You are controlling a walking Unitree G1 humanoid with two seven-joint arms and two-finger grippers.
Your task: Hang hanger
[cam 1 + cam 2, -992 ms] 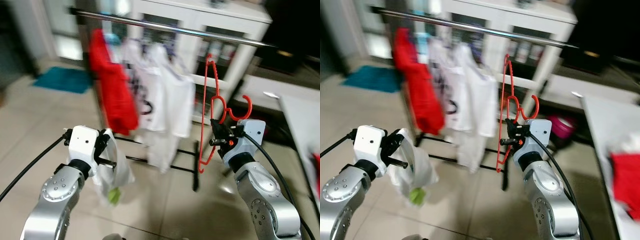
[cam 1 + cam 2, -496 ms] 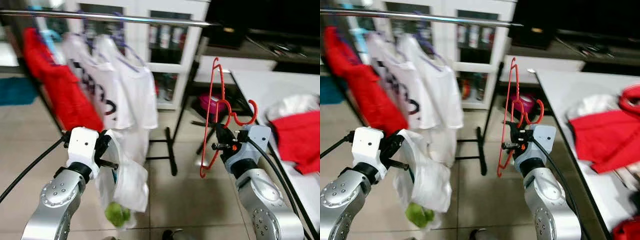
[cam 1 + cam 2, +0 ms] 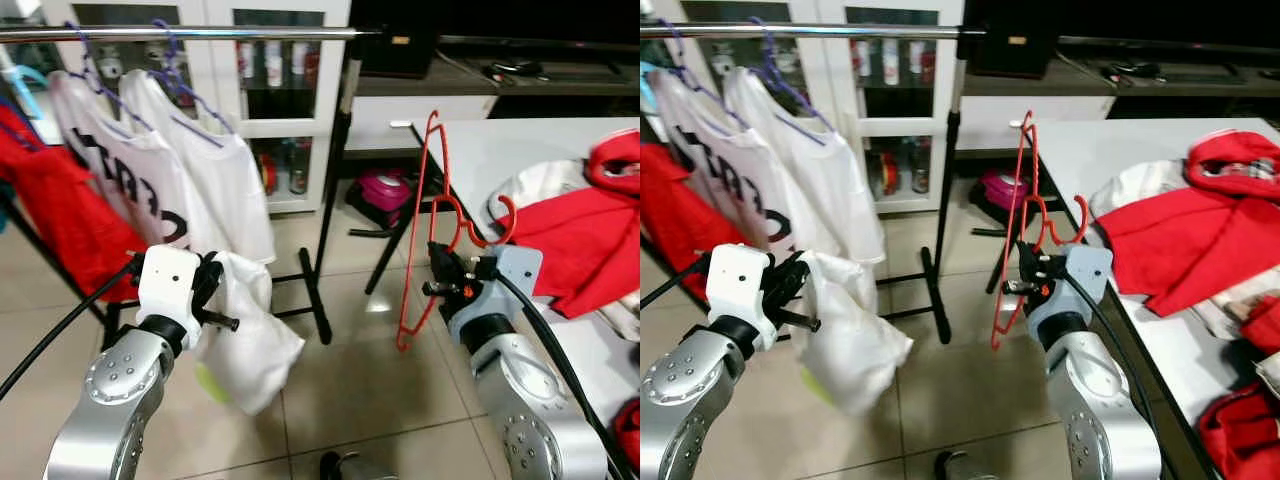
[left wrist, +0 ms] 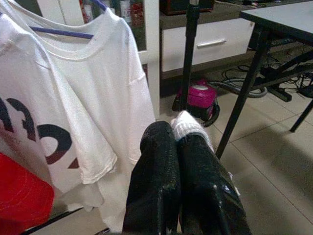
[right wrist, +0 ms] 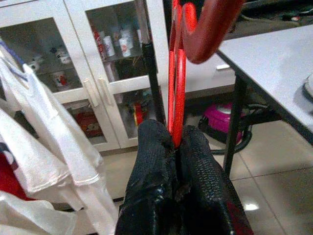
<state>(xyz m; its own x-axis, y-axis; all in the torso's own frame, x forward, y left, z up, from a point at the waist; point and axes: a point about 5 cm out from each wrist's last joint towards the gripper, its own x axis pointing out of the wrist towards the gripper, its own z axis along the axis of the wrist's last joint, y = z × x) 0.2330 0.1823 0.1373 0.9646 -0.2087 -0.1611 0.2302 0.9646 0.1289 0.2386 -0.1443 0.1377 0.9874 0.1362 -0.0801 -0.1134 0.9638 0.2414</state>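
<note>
My right gripper (image 3: 437,280) is shut on a red wire hanger (image 3: 418,230), held upright at chest height, its hook (image 3: 490,225) pointing toward the table. In the right wrist view the fingertips (image 5: 161,142) pinch the red hanger (image 5: 176,73) wire. My left gripper (image 3: 215,300) is shut on a white garment (image 3: 245,335) that dangles below it; a bit of white cloth (image 4: 185,123) pokes past the fingers. The clothes rail (image 3: 200,33) runs across the top left, above and left of the hanger.
Two white T-shirts (image 3: 215,170) on purple hangers and a red garment (image 3: 50,220) hang from the rail. The rack's black post (image 3: 335,170) stands between my arms. A white table (image 3: 500,150) at right carries red clothes (image 3: 590,230). A glass-door cabinet (image 3: 270,90) stands behind.
The camera has swung right: the rail and hung clothes slid left in view and the table with red clothes came in. Both grippers keep their holds; the white garment sways.
</note>
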